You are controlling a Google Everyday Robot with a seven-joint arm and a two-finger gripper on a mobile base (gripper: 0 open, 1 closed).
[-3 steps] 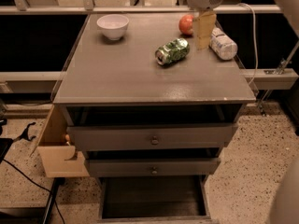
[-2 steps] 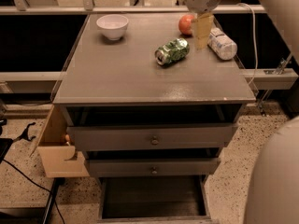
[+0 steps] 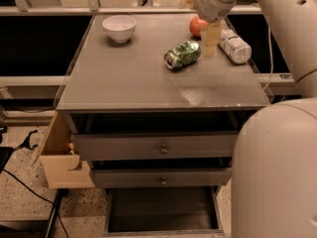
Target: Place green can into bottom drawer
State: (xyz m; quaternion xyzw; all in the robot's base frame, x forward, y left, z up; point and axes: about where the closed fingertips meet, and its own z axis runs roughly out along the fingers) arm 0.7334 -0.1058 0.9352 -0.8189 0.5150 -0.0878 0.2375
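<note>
The green can (image 3: pixel 182 54) lies on its side on the grey cabinet top (image 3: pixel 129 78), right of centre, silver end facing left. My gripper (image 3: pixel 210 39) hangs just to the can's right, its pale fingers pointing down close to the can. The bottom drawer (image 3: pixel 162 211) is pulled out at the foot of the cabinet, its dark inside showing. My white arm fills the right edge of the view.
A white bowl (image 3: pixel 119 28) stands at the back left of the top. A red-orange fruit (image 3: pixel 197 26) and a white can lie behind and right of the gripper. Two upper drawers with round knobs (image 3: pixel 163 149) are slightly open. A cardboard box (image 3: pixel 62 157) sits left of the cabinet.
My arm has swung in to fill more of the right side of the view. The gripper stays by the can's right. The can has not moved.
</note>
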